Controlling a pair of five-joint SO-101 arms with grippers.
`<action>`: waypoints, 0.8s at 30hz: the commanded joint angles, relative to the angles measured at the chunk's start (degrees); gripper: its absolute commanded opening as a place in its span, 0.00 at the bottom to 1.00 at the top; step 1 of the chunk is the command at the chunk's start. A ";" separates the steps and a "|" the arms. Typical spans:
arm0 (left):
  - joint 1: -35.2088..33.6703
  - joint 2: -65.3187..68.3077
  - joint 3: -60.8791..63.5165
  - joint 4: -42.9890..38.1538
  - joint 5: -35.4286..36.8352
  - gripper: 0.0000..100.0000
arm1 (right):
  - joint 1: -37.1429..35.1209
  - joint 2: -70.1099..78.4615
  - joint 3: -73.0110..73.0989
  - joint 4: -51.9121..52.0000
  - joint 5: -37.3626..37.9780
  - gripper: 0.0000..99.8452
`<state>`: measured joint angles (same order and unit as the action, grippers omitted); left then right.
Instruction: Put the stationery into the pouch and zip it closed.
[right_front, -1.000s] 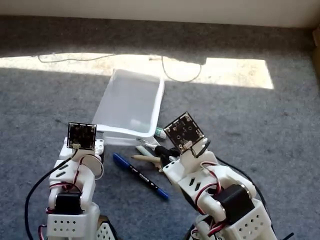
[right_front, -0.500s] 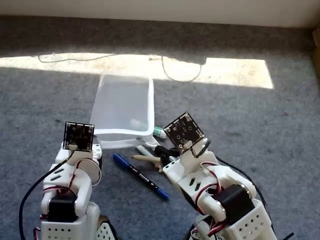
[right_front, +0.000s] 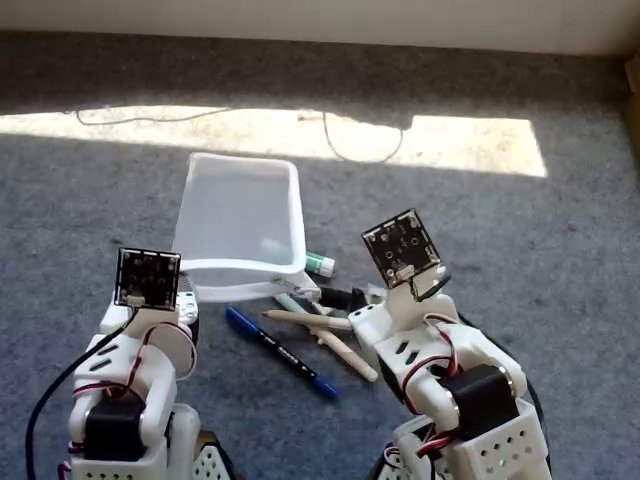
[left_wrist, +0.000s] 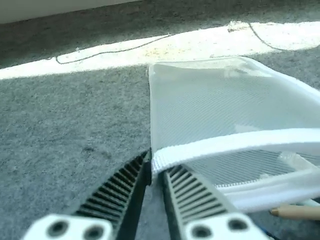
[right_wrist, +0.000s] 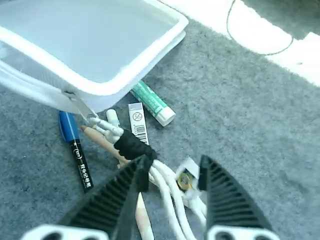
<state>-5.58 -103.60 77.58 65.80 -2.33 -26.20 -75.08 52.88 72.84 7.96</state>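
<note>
Mesh pouch (right_front: 240, 215) centre frame, mouth toward the arms. Left jaws clamped on its zip-edge corner; hold it lifted, taut. Right jaws wide above pens (right_front: 300, 317) lying just below mouth; take blue marker (right_front: 280, 352) mid-barrel, feed tip-first

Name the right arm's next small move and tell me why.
Probably lower the right gripper onto the beige pen close by it and close. Its jaws stand open over the carpet. The left gripper pinches the rim of the pouch so the mouth gapes. The blue pen and green marker lie outside.
</note>
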 joint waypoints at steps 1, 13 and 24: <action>-1.01 -0.13 -5.67 2.29 -0.44 0.01 | 0.92 -1.01 -3.21 -1.71 0.09 0.27; -0.75 1.89 -14.20 7.56 -0.44 0.01 | 6.90 -1.01 5.05 -12.00 -1.67 0.27; -1.01 31.78 -34.07 7.91 1.05 0.01 | 6.99 -0.75 7.25 -14.64 -1.67 0.27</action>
<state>-5.85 -81.10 53.32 73.54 -2.33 -19.87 -75.08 60.53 59.65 6.73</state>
